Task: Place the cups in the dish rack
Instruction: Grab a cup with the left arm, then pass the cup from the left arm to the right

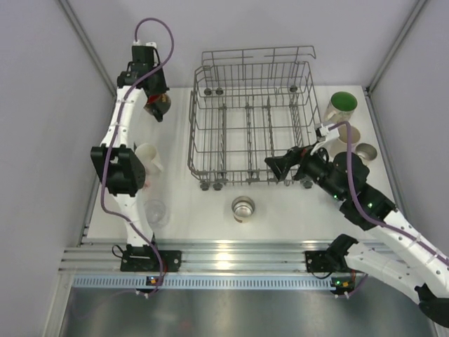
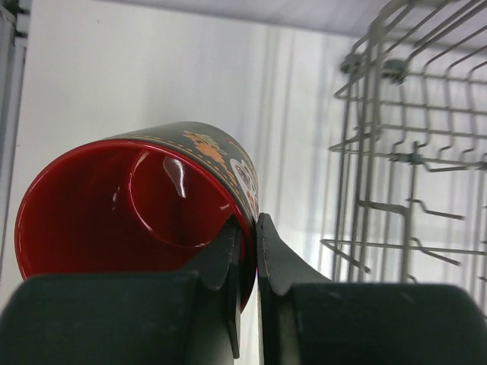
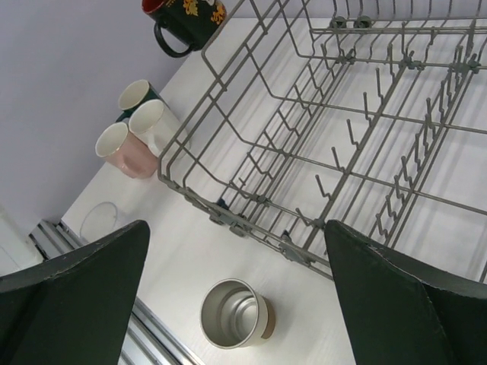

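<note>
- White table (image 1: 200, 200) between pale grey walls carries everything; both arm bases sit on a metal rail at its near edge.
- The dish rack (image 1: 245, 172) stands on its small wheels at the middle of the table towards the far side, tines upright.
- The left gripper (image 2: 247, 228) is raised to the left of the rack's far left corner. Its fingers are nearly together and pinch the wall of a dark patterned mug (image 2: 129, 205), one finger inside the glossy red interior and one outside. The mug is tipped with its mouth towards the wrist camera.
- The right gripper (image 1: 280, 165) hovers at the rack's near right corner, jaws spread wide with nothing between them.
- A steel cup (image 3: 234, 313) stands upright on the table just in front of the rack's near side, not touching it.
- Left of the rack, a pink cup (image 3: 122, 148), a white cup (image 3: 152, 122) and a dark green cup (image 3: 137, 95) huddle together. A clear cup (image 1: 156, 213) stands nearer the rail.
- Right of the rack, a green-topped cup (image 1: 342, 105), a cream cup (image 1: 349, 133) and a greyish cup (image 1: 365, 152) line the table's right edge.
</note>
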`<state>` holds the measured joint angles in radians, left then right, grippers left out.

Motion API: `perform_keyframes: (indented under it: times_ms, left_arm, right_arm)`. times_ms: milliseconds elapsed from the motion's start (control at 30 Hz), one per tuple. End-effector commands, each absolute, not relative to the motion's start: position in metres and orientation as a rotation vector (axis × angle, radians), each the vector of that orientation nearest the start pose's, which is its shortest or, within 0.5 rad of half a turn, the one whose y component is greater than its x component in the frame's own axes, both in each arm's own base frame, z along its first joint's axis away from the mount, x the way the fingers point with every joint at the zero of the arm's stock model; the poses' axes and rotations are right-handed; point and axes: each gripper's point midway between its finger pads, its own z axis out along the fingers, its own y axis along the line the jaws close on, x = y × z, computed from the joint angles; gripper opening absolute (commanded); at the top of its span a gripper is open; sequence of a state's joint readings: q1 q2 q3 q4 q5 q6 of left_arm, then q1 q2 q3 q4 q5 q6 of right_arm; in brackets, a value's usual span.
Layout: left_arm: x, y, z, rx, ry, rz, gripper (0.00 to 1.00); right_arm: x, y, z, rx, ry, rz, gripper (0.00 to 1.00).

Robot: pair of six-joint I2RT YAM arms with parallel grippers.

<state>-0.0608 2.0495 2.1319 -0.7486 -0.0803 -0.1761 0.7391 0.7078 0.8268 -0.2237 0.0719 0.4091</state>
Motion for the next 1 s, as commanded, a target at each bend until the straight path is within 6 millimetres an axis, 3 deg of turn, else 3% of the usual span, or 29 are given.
perform_keyframes:
  times_ms: [0,33,100,133,167,233,267,300,333,367,400,433,533,600,633,700,767,800,833,867,967]
  left_arm:
    - [0.528,-0.029,0.415,-0.190,1.801,-0.140,0.00]
    - [0.518,-0.030,0.433,-0.190,1.764,-0.156,0.00]
    - [0.509,-0.034,0.449,-0.206,1.721,-0.204,0.00]
    - [0.493,-0.040,0.471,-0.190,1.670,-0.254,0.00]
    - [0.492,-0.049,0.462,-0.173,1.685,-0.310,0.00]
    - [0.482,-0.064,0.482,-0.169,1.602,-0.429,0.00]
    - [0.463,-0.074,0.500,-0.129,1.556,-0.499,0.00]
    - [0.461,-0.080,0.486,-0.154,1.576,-0.561,0.00]
    - [0.456,-0.086,0.501,-0.128,1.509,-0.607,0.00]
    - [0.437,-0.094,0.515,-0.094,1.467,-0.663,0.00]
    - [0.435,-0.100,0.501,-0.121,1.486,-0.728,0.00]
    - [0.427,-0.104,0.515,-0.102,1.423,-0.771,0.00]
    - [0.403,-0.122,0.513,-0.087,1.388,-0.942,0.00]
    - [0.385,-0.132,0.526,-0.059,1.333,-1.045,0.00]
    - [0.384,-0.135,0.513,-0.066,1.353,-1.080,0.00]
    - [0.373,-0.141,0.516,-0.056,1.318,-1.148,0.00]
    - [0.360,-0.145,0.506,-0.053,1.316,-1.199,0.00]
    - [0.341,-0.147,0.522,-0.025,1.249,-1.242,0.00]
    - [0.334,-0.148,0.523,-0.021,1.231,-1.263,0.00]
    - [0.333,-0.149,0.510,-0.037,1.240,-1.280,0.00]
    - [0.309,-0.156,0.508,-0.027,1.214,-1.317,0.00]
  right_arm:
    - [0.213,0.219,0.347,-0.268,1.635,0.895,0.99]
    - [0.215,0.221,0.346,-0.270,1.640,0.894,0.99]
    - [0.212,0.228,0.350,-0.296,1.634,0.931,0.99]
    - [0.213,0.231,0.349,-0.299,1.638,0.939,0.99]
    - [0.214,0.233,0.351,-0.302,1.637,0.947,0.99]
    - [0.215,0.238,0.356,-0.303,1.629,0.966,0.99]
    - [0.214,0.240,0.359,-0.311,1.622,0.981,0.99]
    - [0.213,0.242,0.362,-0.312,1.614,0.997,0.99]
    - [0.214,0.246,0.364,-0.318,1.608,1.012,0.99]
    - [0.214,0.248,0.365,-0.319,1.604,1.024,0.99]
    - [0.214,0.250,0.366,-0.315,1.601,1.038,0.99]
    - [0.215,0.254,0.367,-0.318,1.595,1.054,0.99]
    - [0.213,0.263,0.366,-0.319,1.599,1.119,0.97]
    - [0.212,0.271,0.375,-0.309,1.560,1.184,0.97]
    - [0.213,0.275,0.375,-0.309,1.559,1.204,0.96]
    - [0.211,0.282,0.380,-0.302,1.534,1.266,0.95]
    - [0.212,0.290,0.378,-0.303,1.532,1.308,0.95]
    - [0.212,0.295,0.379,-0.298,1.517,1.353,0.94]
    - [0.214,0.298,0.378,-0.284,1.515,1.371,0.94]
    - [0.212,0.301,0.379,-0.287,1.504,1.401,0.93]
    - [0.215,0.313,0.376,-0.276,1.492,1.481,0.91]
